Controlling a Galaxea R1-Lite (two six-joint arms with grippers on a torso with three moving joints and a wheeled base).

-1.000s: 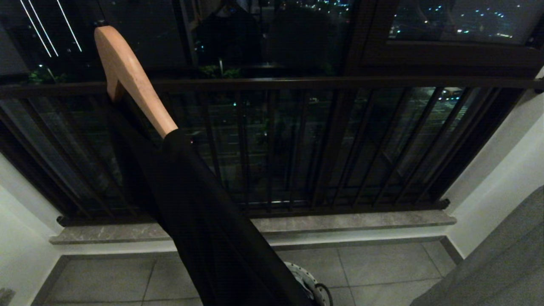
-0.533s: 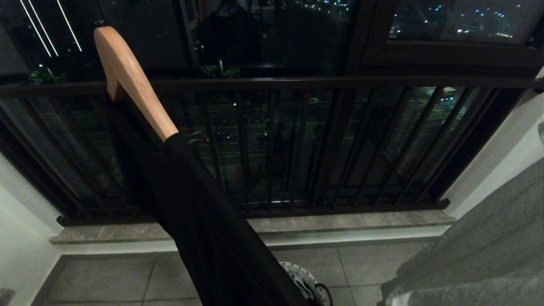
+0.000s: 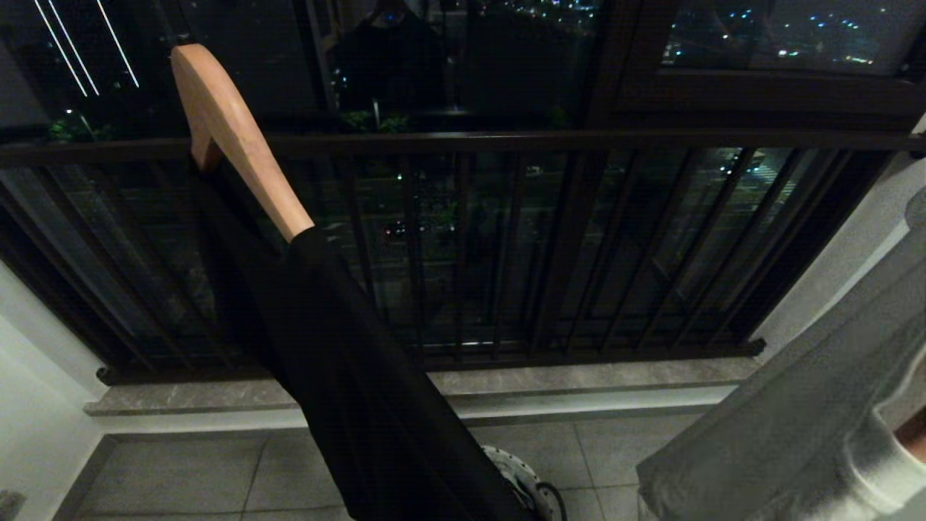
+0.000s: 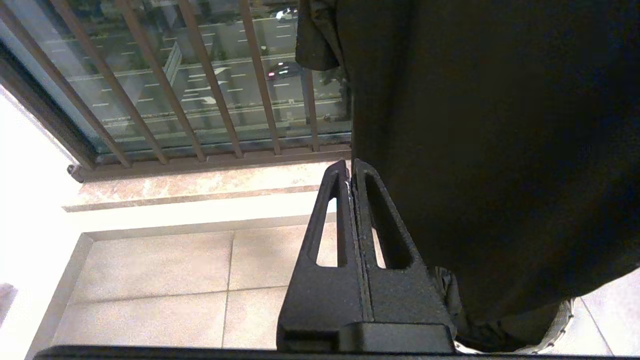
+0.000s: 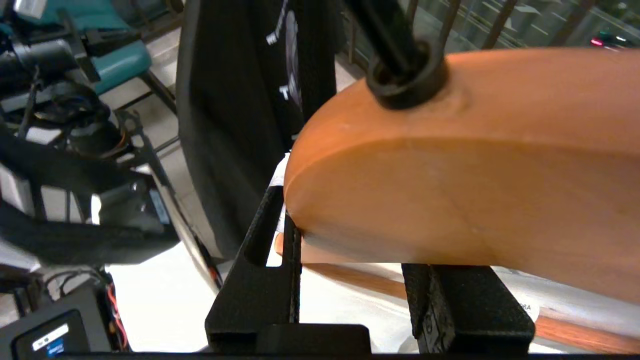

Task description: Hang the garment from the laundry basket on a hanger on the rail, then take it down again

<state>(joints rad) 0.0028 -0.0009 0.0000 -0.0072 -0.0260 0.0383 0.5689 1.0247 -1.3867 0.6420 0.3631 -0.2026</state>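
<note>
Your right gripper (image 5: 350, 240) has its fingers (image 5: 265, 280) clamped on the thick middle of the wooden hanger (image 5: 450, 190): one finger presses the hanger's rounded side, the other sits under its lower edge, and the wood fills the gap between them. Just beyond the fingertips the hanger's black hook stem (image 5: 400, 65) enters the wood, and the thin lower bar (image 5: 360, 277) of the hanger runs across behind the fingers. The black garment (image 5: 240, 115) with pale lettering hangs off to one side of the fingers. In the head view a different hanger (image 3: 239, 145) stands tilted, its bare wooden arm sloping down into the garment (image 3: 362, 383), which drapes from it toward the floor in front of the dark window-guard bars (image 3: 506, 246). Below the garment's hem you can make out a slice of the laundry basket (image 3: 524, 481), its pale ribbed rim and black loop handle showing on the tiled floor (image 3: 636, 449). Your left gripper (image 4: 351, 172) has its fingers (image 4: 332, 220) pressed flat together with nothing between them; the garment (image 4: 500, 150) hangs right beside them, and the basket rim (image 4: 562, 320) peeks out under the cloth. The rail itself is not visible.
</note>
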